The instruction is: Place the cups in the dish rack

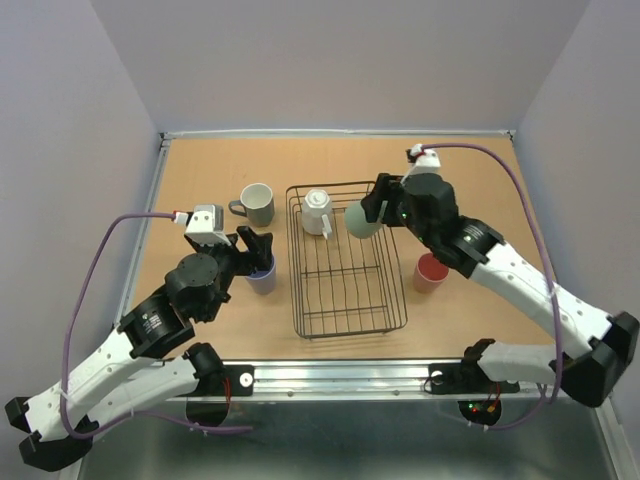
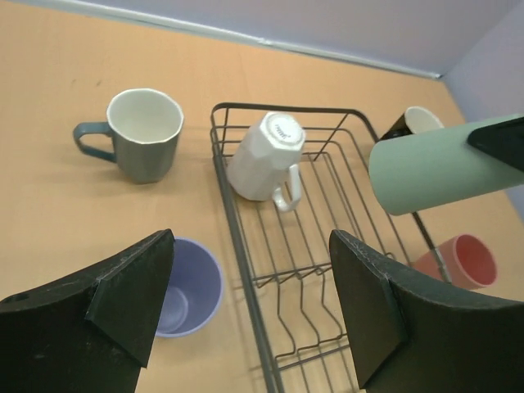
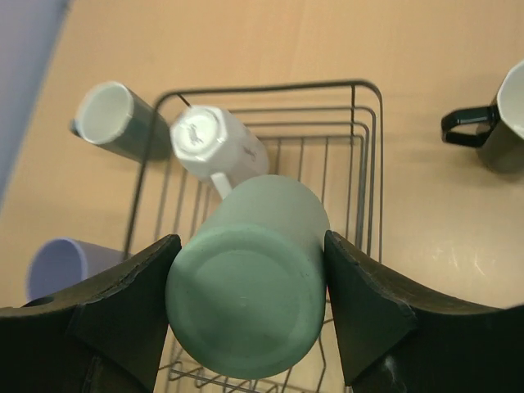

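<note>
**Trainee:** What does the right wrist view show?

**Operator:** The green tumbler (image 3: 246,303), base toward the lens. It is clamped between the two fingers of the right gripper (image 3: 246,282). I hold it off the table, tipped nearly on its side. Beneath and ahead of the fingers lies the dish rack (image 3: 360,164). The white mug (image 3: 217,143) is already inside it, mouth down and leaning, just ahead and left of the tumbler. The black mug (image 3: 508,123) stands on the table ahead and right of the fingers, outside the wires.

**Trainee:** How do you set it down well?

**Operator:** As I judge it, the step in hand is placing this tumbler. I would carry it over free wires clear of the white mug, then roll the wrist until the mouth faces down. I would lower it until the rim sits on the wires, and only then part the fingers. Let go on its side, a round cup could roll. Brought in too far left, it could clip the mug's handle.

**Trainee:** And the other arm?

**Operator:** The left gripper (image 2: 252,274) has its fingers wide apart, with nothing between them. The lavender tumbler (image 2: 192,286) stands upright on the table just beside the finger on the left of that view. The grey mug (image 2: 146,131) is ahead and left. The red-pink tumbler (image 2: 467,258) is ahead and right, past the rack. Both are outside it.
</note>
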`<state>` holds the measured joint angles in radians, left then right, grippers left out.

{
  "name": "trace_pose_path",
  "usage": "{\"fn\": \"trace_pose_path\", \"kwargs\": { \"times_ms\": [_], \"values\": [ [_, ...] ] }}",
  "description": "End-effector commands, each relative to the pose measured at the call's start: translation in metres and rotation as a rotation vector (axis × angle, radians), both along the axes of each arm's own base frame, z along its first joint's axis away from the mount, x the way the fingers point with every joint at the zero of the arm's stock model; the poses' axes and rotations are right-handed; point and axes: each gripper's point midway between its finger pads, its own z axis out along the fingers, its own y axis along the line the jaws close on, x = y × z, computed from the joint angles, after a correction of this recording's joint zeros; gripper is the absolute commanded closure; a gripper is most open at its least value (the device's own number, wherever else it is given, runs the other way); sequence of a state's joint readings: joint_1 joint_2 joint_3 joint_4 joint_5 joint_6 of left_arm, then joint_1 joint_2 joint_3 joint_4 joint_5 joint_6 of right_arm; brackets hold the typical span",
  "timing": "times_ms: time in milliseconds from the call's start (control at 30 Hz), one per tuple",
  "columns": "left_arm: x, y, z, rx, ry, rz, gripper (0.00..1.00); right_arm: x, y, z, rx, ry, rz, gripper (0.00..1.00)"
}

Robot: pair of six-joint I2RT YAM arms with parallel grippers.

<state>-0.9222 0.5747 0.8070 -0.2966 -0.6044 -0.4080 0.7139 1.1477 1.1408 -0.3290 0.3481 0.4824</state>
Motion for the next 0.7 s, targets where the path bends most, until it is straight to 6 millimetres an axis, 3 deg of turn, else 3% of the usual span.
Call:
{"fn": "trace_pose_path", "kwargs": {
  "times_ms": [0, 167, 267, 667],
  "values": [
    [0.003, 0.019, -0.007, 0.083, 0.003, 0.075, 0.12, 0.014, -0.005, -0.01, -0.158, 0.043, -0.03, 1.0],
    [0.0, 0.02, -0.007, 0.069, -0.01, 0.061, 0.12, 0.05, 0.004, -0.017, -0.269, 0.041, -0.088, 1.0],
    [0.0, 0.021, -0.008, 0.071, -0.008, 0.062, 0.12, 0.061, 0.012, -0.023, -0.295, 0.052, -0.088, 1.0],
    [0.002, 0.013, -0.015, 0.088, 0.013, 0.038, 0.12, 0.099, 0.041, -0.09, -0.382, 0.155, -0.088, 1.0]
  ]
}}
